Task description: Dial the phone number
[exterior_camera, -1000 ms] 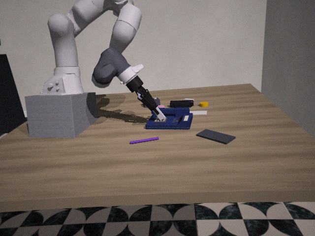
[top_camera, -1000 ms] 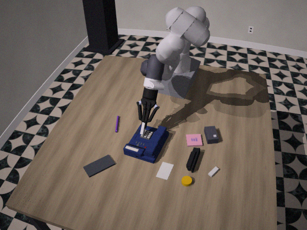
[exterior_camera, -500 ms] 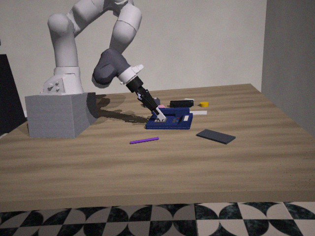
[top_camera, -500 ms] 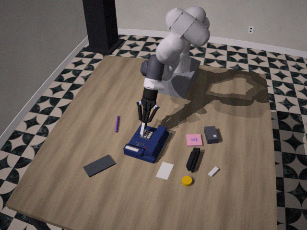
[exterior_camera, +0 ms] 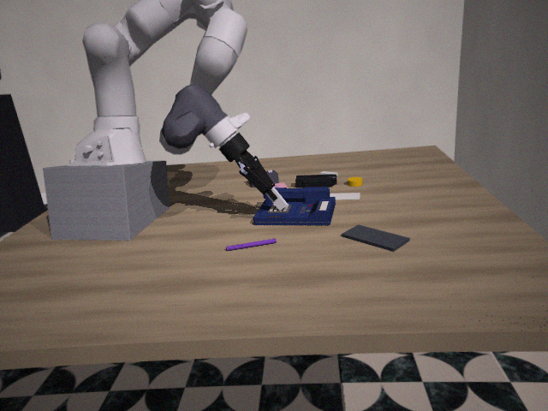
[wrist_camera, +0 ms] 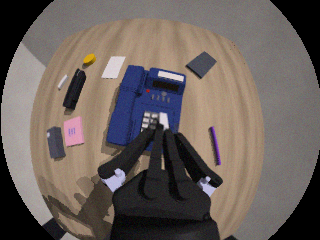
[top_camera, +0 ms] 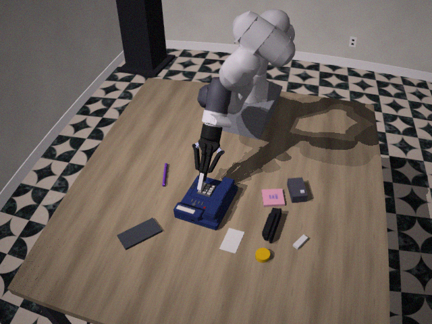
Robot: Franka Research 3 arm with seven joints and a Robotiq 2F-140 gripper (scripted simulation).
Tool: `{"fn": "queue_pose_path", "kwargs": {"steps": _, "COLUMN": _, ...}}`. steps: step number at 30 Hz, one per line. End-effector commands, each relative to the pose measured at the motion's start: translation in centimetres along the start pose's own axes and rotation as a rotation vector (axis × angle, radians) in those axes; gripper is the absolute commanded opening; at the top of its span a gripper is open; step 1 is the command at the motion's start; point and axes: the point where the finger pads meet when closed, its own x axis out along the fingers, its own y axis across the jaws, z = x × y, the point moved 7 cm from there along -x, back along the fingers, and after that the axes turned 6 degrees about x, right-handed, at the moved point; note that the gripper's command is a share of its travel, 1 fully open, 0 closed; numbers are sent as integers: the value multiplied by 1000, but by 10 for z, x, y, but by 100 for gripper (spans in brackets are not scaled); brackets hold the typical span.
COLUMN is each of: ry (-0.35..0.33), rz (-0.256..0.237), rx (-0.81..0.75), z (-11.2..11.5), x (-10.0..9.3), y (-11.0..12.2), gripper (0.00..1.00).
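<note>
A dark blue desk phone (top_camera: 206, 202) sits mid-table, its handset in the cradle along the right side. It also shows in the exterior view (exterior_camera: 295, 211) and the wrist view (wrist_camera: 148, 103). Its grey keypad (top_camera: 208, 188) lies at the end nearest the robot base. My gripper (top_camera: 200, 186) is shut with nothing between the fingers. The joined white fingertips point down onto the keypad's left edge, as the side view (exterior_camera: 280, 203) and the wrist view (wrist_camera: 160, 128) also show. A pink note (top_camera: 273, 196) with dark digits lies right of the phone.
A purple pen (top_camera: 165, 174) lies left of the phone, a grey slab (top_camera: 139, 233) front left. A white card (top_camera: 231, 239), black block (top_camera: 271, 224), yellow disc (top_camera: 262, 254), small white piece (top_camera: 300, 241) and dark grey box (top_camera: 296, 189) lie to the right.
</note>
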Motion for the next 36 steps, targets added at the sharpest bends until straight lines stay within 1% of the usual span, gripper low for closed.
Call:
{"fn": "queue_pose_path", "kwargs": {"steps": 1, "ry": 1, "rz": 1, "rx": 3, "z": 1, "x": 1, "y": 0, "gripper": 0}}
{"fn": "queue_pose_path", "kwargs": {"steps": 10, "ry": 1, "rz": 1, "rx": 3, "z": 1, "x": 1, "y": 0, "gripper": 0}}
{"fn": "queue_pose_path", "kwargs": {"steps": 18, "ry": 1, "rz": 1, "rx": 3, "z": -6, "x": -8, "y": 0, "gripper": 0}}
{"fn": "queue_pose_path", "kwargs": {"steps": 26, "ry": 1, "rz": 1, "rx": 3, "z": -6, "x": -8, "y": -2, "gripper": 0}}
{"fn": "queue_pose_path", "kwargs": {"steps": 30, "ry": 1, "rz": 1, "rx": 3, "z": -5, "x": -8, "y": -8, "gripper": 0}}
{"fn": "queue_pose_path", "kwargs": {"steps": 36, "ry": 1, "rz": 1, "rx": 3, "z": -3, "x": -8, "y": -25, "gripper": 0}}
